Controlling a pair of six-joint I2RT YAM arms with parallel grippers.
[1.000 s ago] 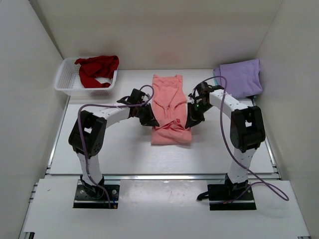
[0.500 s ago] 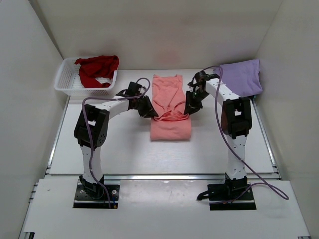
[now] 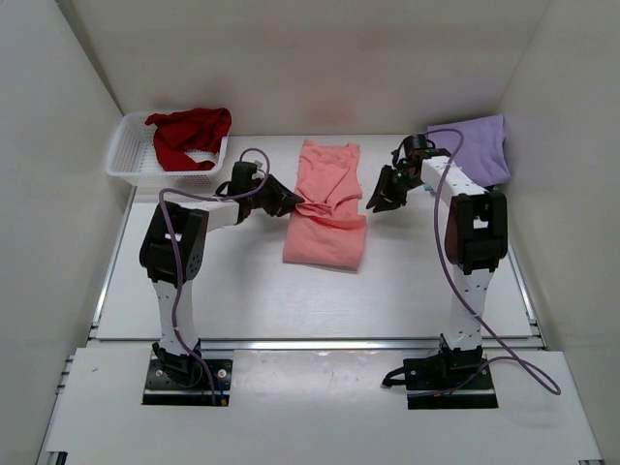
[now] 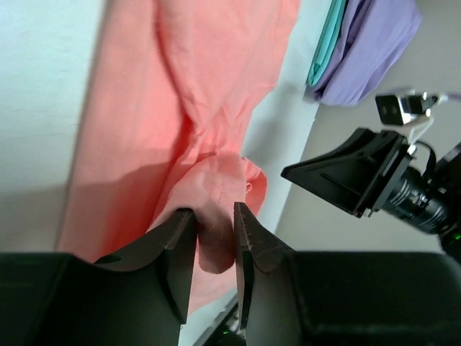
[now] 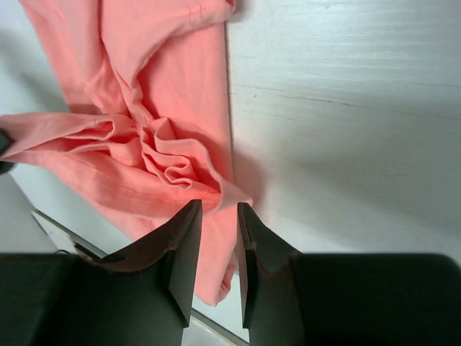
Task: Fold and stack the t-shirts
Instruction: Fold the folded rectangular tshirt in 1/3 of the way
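Item one, your landmark: the salmon-pink t-shirt, lying on the white table as a long narrow strip. Its near part is doubled over and slightly askew, and a bunched, wrinkled ridge crosses its middle. Item two: your left gripper, at the left edge of that shirt, tips right at the bunched ridge. Its jaws stand a little apart with pink cloth showing in the gap, though you cannot tell whether the pads touch the cloth. Item three: your right gripper, just off the shirt's right edge and clear of the cloth in the overhead view. Its jaws are parted by a narrow gap and hold nothing, and its wrist camera looks down on the shirt's crumpled folds. Item four: the lavender-purple t-shirt, folded, well to the right of the salmon shirt and farther back. Item five: a teal t-shirt, only an edge showing beneath the lavender one on the side facing the salmon shirt. Item six: the dark red t-shirt, unfolded, heaped in the white lattice basket, well to the left of the salmon shirt and farther back.
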